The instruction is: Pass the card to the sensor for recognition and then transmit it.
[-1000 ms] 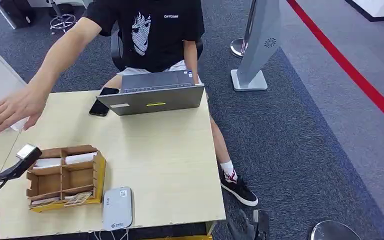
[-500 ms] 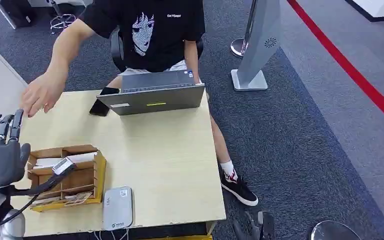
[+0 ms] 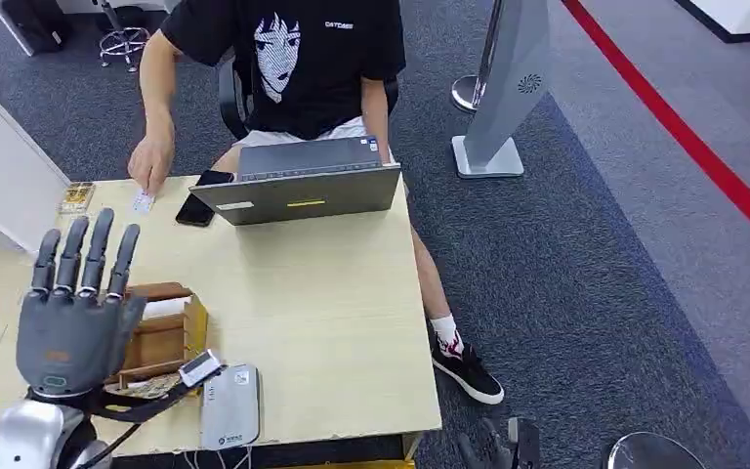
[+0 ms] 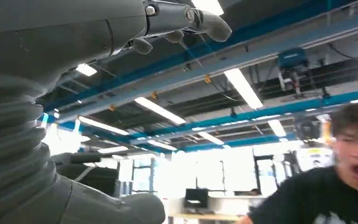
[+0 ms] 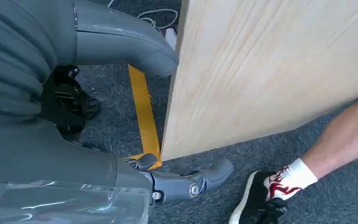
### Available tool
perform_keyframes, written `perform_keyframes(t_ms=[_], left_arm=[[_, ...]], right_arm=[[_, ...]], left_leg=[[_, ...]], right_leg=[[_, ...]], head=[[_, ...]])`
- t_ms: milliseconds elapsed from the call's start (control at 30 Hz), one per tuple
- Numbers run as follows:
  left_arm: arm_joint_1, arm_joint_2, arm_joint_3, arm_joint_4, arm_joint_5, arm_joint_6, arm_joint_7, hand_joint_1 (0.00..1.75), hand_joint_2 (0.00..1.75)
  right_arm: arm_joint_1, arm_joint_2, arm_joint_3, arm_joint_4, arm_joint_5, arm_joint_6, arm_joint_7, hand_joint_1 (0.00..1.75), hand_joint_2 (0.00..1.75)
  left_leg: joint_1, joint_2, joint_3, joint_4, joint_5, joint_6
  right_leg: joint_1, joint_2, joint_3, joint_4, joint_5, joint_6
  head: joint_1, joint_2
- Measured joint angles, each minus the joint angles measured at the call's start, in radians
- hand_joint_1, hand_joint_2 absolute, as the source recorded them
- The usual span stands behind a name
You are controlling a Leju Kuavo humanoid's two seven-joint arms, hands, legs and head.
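A seated person's hand (image 3: 149, 164) holds a small white card (image 3: 143, 202) against the pale wooden surface (image 3: 322, 313); the robot's grey left hand (image 3: 70, 313) is raised, fingers (image 3: 96, 252) spread wide, empty.

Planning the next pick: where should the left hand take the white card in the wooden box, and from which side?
Probably pinch the white card by its exposed upper edge, coming from above: the wooden box walls and dividers fence its other sides. The left hand is raised near it, fingers spread, holding nothing.
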Motion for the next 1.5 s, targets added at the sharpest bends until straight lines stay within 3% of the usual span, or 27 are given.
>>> perform_keyframes(t_ms=[167,400,867,933,1067,1233,1500], left_arm=[[0.02,0.004,-0.093,0.0,0.0,-0.023,0.005,0.0,1.75],[0.119,0.008,-0.191,0.063,0.002,-0.017,0.076,0.0,1.75],[0.263,0.002,-0.208,0.129,0.025,0.012,0.152,0.0,1.75],[0.271,-0.005,-0.184,0.137,0.016,0.042,0.14,0.0,1.75],[0.273,-0.042,-0.074,0.169,0.022,0.085,0.056,0.0,1.75],[0.27,-0.075,0.038,0.208,0.021,0.108,0.027,0.0,1.75],[0.246,-0.129,0.302,0.307,0.014,0.172,-0.083,0.0,1.75]], right_arm=[[0.003,0.0,-0.015,-0.001,-0.001,0.0,-0.004,0.0,1.75],[0.015,-0.003,-0.047,-0.001,-0.01,0.0,-0.008,0.0,1.75],[0.041,-0.008,-0.098,-0.003,-0.021,0.015,-0.008,0.0,1.75],[0.042,-0.008,-0.106,-0.003,-0.018,0.03,-0.005,0.0,1.75],[0.042,-0.008,-0.122,-0.004,0.003,0.055,-0.003,0.0,1.75],[0.04,-0.007,-0.131,-0.006,0.028,0.056,0.0,0.0,1.75],[0.039,0.001,-0.134,-0.008,0.06,0.055,0.005,0.0,1.75]], left_leg=[[0.0,0.0,0.0,0.0,0.0,0.0],[0.0,0.0,0.0,0.0,-0.001,0.001],[0.0,0.0,0.0,0.0,-0.001,0.001],[0.0,0.0,0.0,0.0,-0.001,0.001],[0.0,0.0,0.0,0.0,-0.001,0.001],[0.0,0.0,0.0,0.0,-0.001,0.0],[0.0,0.0,0.0,0.0,-0.001,0.0]], right_leg=[[0.0,0.0,0.0,0.0,0.0,0.0],[0.0,0.0,0.0,0.0,0.0,0.0],[0.0,0.0,0.0,0.0,-0.001,0.0],[0.0,0.0,0.0,0.0,-0.001,0.0],[0.0,0.0,0.0,0.0,-0.001,0.0],[0.0,0.0,0.001,0.0,-0.001,0.0],[0.0,-0.001,0.0,0.0,-0.001,0.0]], head=[[0.0,0.0],[0.0,0.0],[0.0,0.0],[0.0,0.0],[0.0,0.0],[0.0,0.0],[0.0,0.0]])
